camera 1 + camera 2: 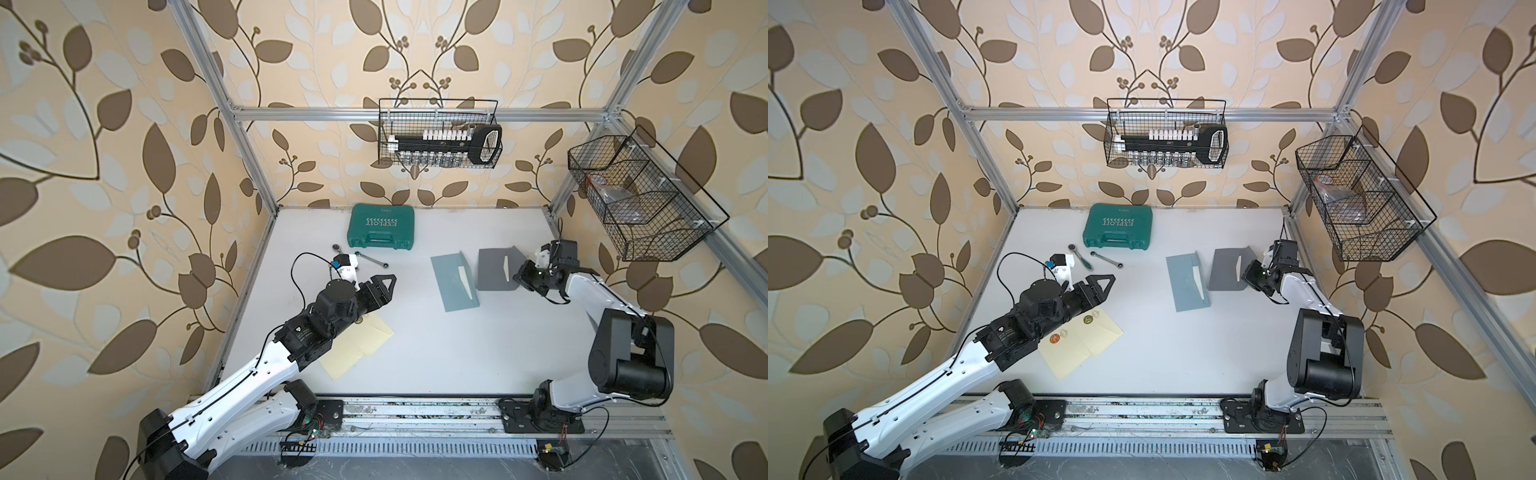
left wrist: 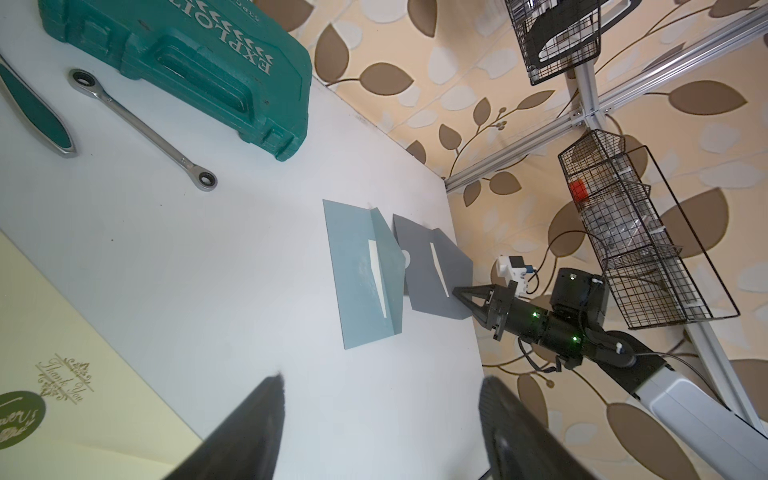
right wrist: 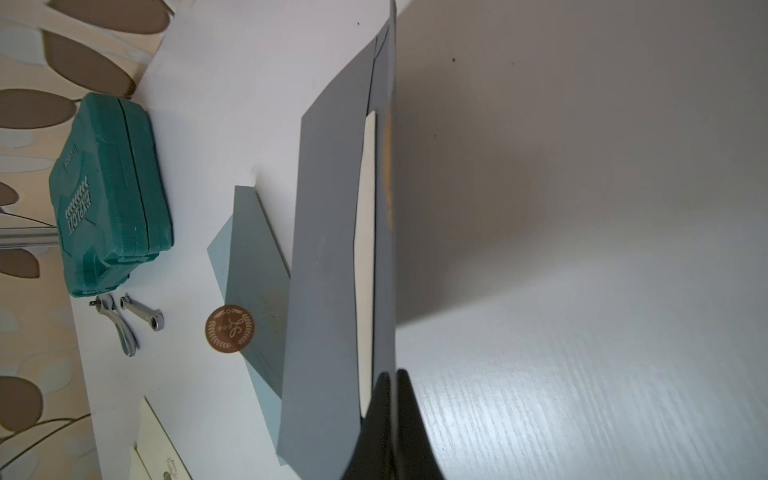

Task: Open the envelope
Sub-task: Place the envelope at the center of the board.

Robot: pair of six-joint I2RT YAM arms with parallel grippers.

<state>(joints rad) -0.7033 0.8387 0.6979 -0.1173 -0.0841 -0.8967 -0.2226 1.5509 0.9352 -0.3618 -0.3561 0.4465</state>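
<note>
We judge the grey envelope (image 1: 491, 273) light, thin and floppy (easily creased); our right claw (image 1: 517, 277) pinches its raised flap (image 2: 457, 270) edge, left claw (image 1: 388, 286) spread, empty.

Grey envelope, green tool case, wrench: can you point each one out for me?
grey envelope (image 1: 490, 272): in a top view, on its flat body.
green tool case (image 1: 382, 226): in a top view, middle of its lid.
wrench (image 1: 372, 259): in a top view, mid-shaft.
</note>
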